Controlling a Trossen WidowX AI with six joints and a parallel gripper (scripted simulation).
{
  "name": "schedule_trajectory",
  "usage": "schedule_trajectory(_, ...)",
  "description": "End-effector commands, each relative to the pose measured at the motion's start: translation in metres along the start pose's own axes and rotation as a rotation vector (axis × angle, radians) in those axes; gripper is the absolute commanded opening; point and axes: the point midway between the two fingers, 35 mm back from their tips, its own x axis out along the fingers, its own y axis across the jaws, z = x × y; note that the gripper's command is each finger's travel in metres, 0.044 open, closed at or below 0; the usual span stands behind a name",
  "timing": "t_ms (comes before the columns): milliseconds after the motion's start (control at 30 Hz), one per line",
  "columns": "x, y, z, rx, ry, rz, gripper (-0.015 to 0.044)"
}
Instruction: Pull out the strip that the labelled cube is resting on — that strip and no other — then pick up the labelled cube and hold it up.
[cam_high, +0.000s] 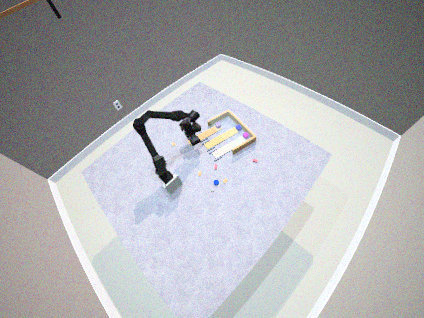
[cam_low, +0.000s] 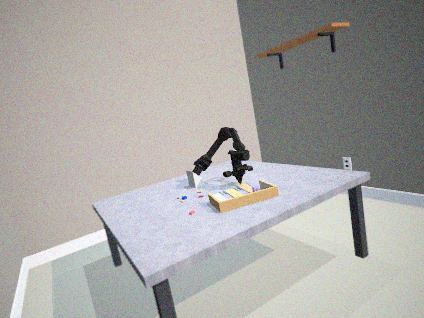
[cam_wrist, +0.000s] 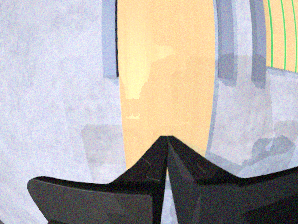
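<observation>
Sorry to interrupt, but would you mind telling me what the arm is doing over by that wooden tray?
The gripper is shut, its tips pressed down on the near end of an orange strip, one of three lying side by side in the open-fronted wooden tray. Small cubes sit near the far ends of the strips; which one carries the label is too small to tell. Nothing is held between the fingers. A few small pieces lie scattered on the table.
</observation>
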Motion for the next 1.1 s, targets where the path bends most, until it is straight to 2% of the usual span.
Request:
schedule_trajectory(0, 0.005, -0.001, -0.01, 0.006, 0.016, -0.008, 0.0)
schedule_trajectory(1067, 0.004, -0.001, -0.061, 0.008, 0.018, -0.007, 0.0)
